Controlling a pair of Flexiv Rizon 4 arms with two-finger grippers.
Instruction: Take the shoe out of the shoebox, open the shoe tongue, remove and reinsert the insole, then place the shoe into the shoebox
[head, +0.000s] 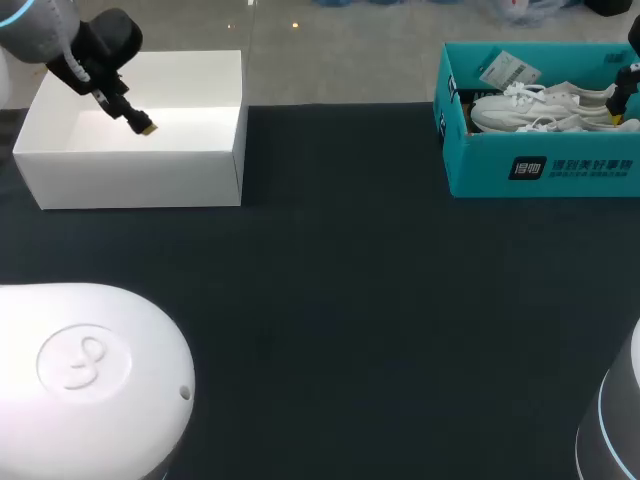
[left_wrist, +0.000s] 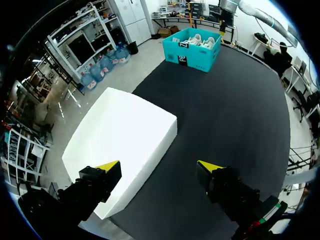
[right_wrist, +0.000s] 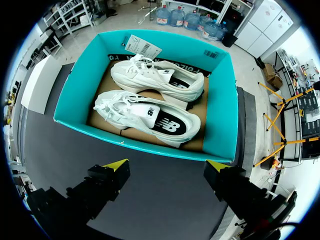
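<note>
Dark characters beside a dark square mark run along the long outer wall of the teal shoebox (head: 480, 165), too blurred to make out; a white tag (right_wrist: 143, 48) with a barcode lies against its inner wall; the nearer shoe (right_wrist: 150, 117) carries a white letter logo on its dark insole and a small printed label on its tongue; a looping emblem sits on the white robot base (head: 90, 370).

White shoes (right_wrist: 165, 122), teal shoebox (right_wrist: 223, 100), black table (head: 350, 300)
</note>
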